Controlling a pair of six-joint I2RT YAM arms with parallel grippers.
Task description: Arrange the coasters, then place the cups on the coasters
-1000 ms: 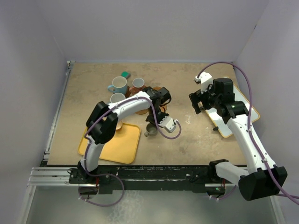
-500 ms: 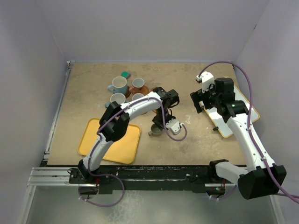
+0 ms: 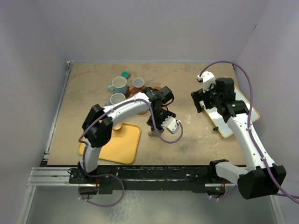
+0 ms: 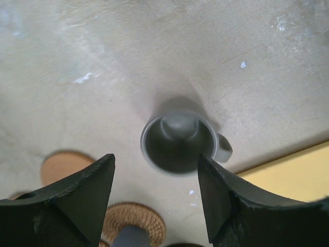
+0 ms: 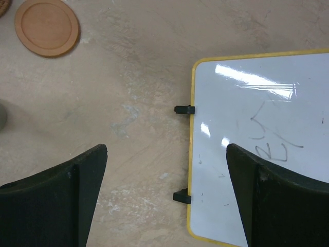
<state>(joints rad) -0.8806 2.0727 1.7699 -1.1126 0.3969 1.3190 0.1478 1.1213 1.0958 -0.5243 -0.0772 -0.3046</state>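
One grey cup (image 4: 175, 141) upright, mouth up, handle toward yellow tray (image 4: 293, 175)

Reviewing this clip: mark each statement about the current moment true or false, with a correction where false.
1. The small grey mug stands upright on the bare table. True.
2. The left gripper is clamped on that mug. False: its jaws are spread, with a clear gap on one side of the mug.
3. The right gripper holds a coaster. False: it is open and empty.
4. A whiteboard with a yellow rim lies on the table below the right gripper. True.
5. The mug sits inside the yellow tray. False: it is on the table beside the tray.
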